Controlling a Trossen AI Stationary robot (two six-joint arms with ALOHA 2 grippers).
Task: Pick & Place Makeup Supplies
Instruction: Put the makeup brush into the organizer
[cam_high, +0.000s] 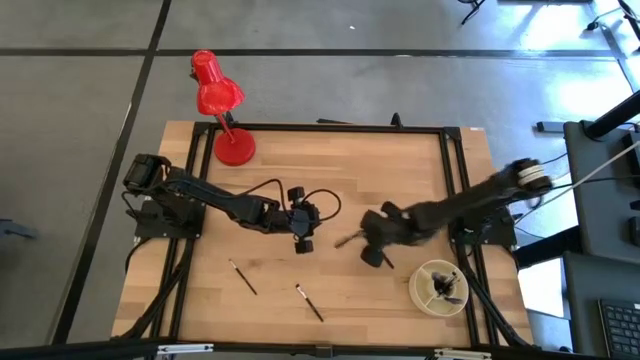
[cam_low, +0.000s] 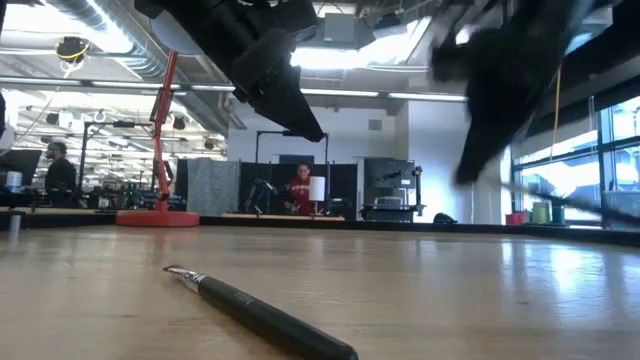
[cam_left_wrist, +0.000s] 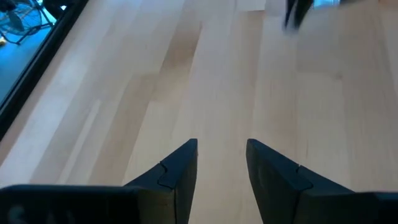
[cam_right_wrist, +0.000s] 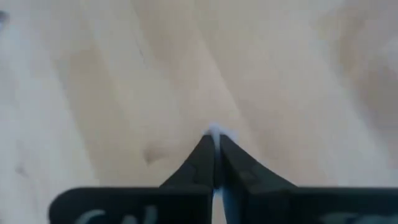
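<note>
Right claw (cam_right_wrist: 214, 144) pinching brush (cam_high: 350, 239) at tips, brush jutting sideways above table (cam_high: 400, 300)

Left claw (cam_left_wrist: 222, 163) parted mid-table, right claw (cam_right_wrist: 216, 144) pinched closed

no readable text, labels, or signs

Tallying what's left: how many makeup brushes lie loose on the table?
2: one brush left of centre, one nearer the middle, both away from the lamp. A third brush juts from the right gripper, seemingly pinched; others lie in the bowl, uncountable.
</note>
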